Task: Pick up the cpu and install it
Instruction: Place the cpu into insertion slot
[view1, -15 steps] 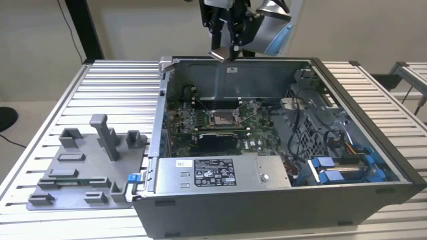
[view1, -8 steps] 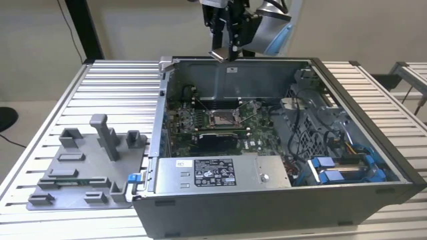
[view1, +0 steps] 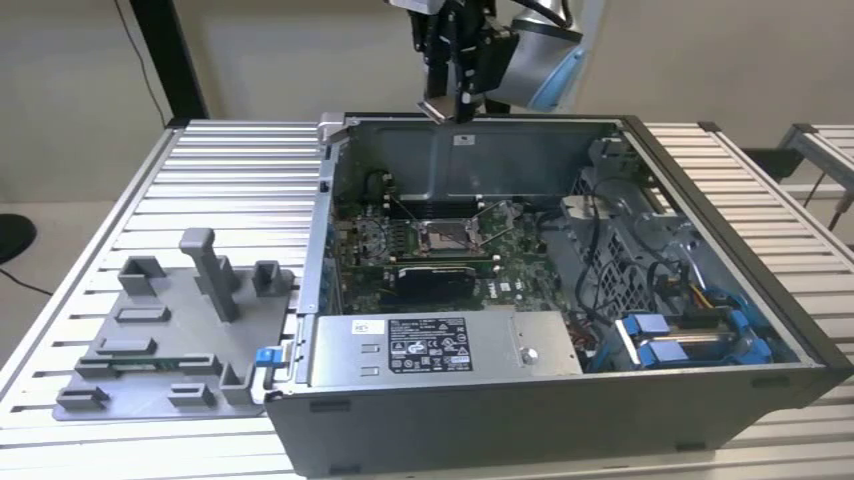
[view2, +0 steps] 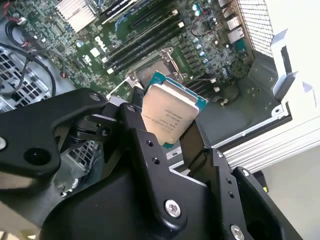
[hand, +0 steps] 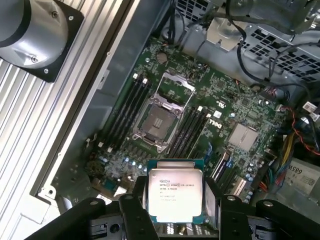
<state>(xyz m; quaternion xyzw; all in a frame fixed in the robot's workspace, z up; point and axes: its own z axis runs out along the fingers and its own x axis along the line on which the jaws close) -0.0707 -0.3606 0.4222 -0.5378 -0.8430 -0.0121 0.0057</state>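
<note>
The cpu (hand: 175, 196) was the whole job, and I had it in my claw (hand: 176, 202). The bench (view1: 200, 170), slatted metal, carried the open case (view1: 561, 410) and, on the exterior view's left, a grey tray (view1: 80, 400) of plastic blocks. Inside the case lay the motherboard (hand: 220, 112), with a silver power supply (view1: 441, 345) along the near wall. Mid-board sat the socket (hand: 159, 120), bare, with its frame swung open as far as I could judge and memory slots on either side.

In the exterior view my claw hung high over the case's far rim, well apart from the board. Its fingers (view2: 142, 145) were closed in on two opposite edges of the chip. The metal top faced both wrist cameras, and a green edge showed past the lid.

I judged the pick-up done and the carry to the socket in hand, with the install not yet begun. The next move, to my mind, called for bringing the chip level and square over the socket, with corners and notches matched. After that it wanted a slow, straight descent with no sliding, since I reckoned the contacts below would bend easily.
</note>
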